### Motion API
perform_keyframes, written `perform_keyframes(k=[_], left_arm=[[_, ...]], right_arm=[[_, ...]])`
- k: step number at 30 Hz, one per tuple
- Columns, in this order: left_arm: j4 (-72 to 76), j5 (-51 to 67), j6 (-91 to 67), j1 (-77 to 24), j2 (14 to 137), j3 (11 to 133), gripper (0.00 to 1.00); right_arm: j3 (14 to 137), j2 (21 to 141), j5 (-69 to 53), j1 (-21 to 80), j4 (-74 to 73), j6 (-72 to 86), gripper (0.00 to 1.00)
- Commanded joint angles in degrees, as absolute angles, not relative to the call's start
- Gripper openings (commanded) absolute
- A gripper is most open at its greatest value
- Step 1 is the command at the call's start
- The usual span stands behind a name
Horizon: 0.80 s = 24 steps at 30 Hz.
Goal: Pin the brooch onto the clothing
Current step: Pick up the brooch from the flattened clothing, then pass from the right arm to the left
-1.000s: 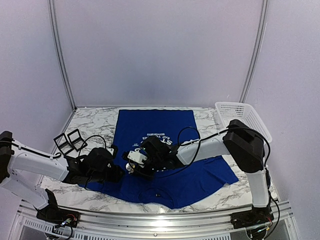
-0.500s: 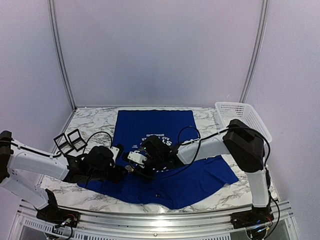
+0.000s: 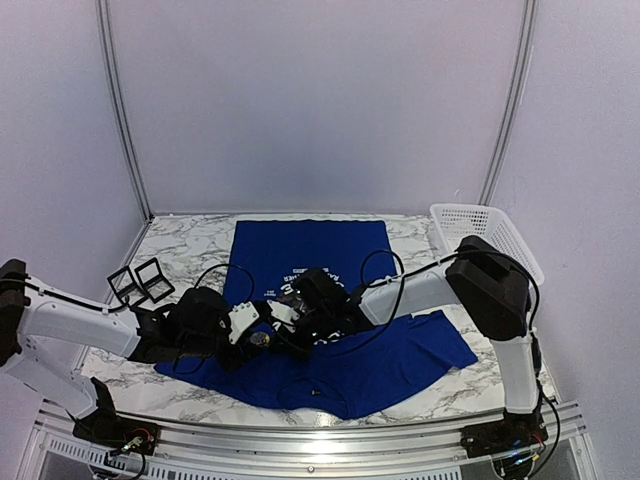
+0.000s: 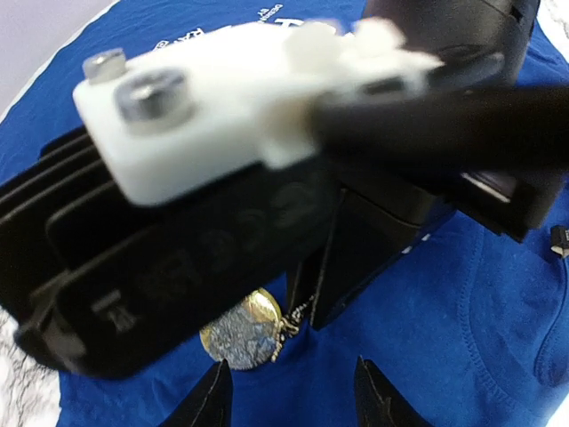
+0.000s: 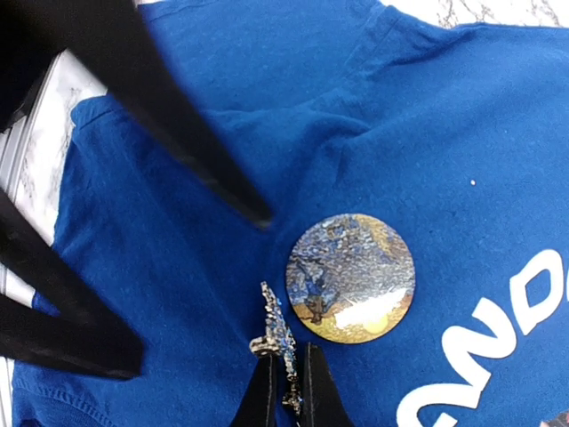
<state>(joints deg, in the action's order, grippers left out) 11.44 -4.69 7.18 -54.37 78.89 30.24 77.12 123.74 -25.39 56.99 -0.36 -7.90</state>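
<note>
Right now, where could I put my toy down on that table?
Bare marble between the shirt and the basket, and at the far left corner behind the black frames. The shirt's middle is crowded: the left gripper and right gripper meet at the brooch.

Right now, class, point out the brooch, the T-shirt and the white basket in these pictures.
brooch point(image 5: 351, 277), right wrist view, centre of its round face.
T-shirt point(image 3: 310, 240), top external view, plain blue cloth at its far end.
white basket point(image 3: 465, 208), top external view, its far rim.
</note>
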Motion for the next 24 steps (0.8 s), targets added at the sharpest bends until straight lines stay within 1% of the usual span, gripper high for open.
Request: perform_keyframes(k=[1,6,10,12,16,21,24], left_arm=[[15.9,3.2,12.1,-50.8,83.0,30.3,0.47],[20.4,6.4,12.0,-49.0,86.3,30.1,0.34],[22.5,10.1,12.8,-48.6,88.9,30.7,0.31],[22.7,11.3,12.8,-48.3,89.4,31.3,0.28],[22.9,13.3,12.8,-47.7,90.0,31.6,0.18],[22.9,16.6,12.8,-47.5,90.8,32.0,0.09],[22.9,17.6,12.7,-47.5,92.2,32.6,0.08]], right_arm=[[75.3,122.0,-28.4,56.6,3.0,-6.9,0.03],[73.3,121.6,-29.1,56.3,5.6,-6.6,0.03],[73.3,121.6,-29.9,56.3,6.5,-6.9,0.03],[73.3,121.4,-30.0,56.3,6.7,-7.2,0.02],[73.2,121.1,-30.0,56.0,6.7,-7.6,0.02],[73.0,121.0,-30.5,55.8,7.1,-7.8,0.02],[73.1,121.1,-30.7,55.8,7.4,-7.9,0.02]])
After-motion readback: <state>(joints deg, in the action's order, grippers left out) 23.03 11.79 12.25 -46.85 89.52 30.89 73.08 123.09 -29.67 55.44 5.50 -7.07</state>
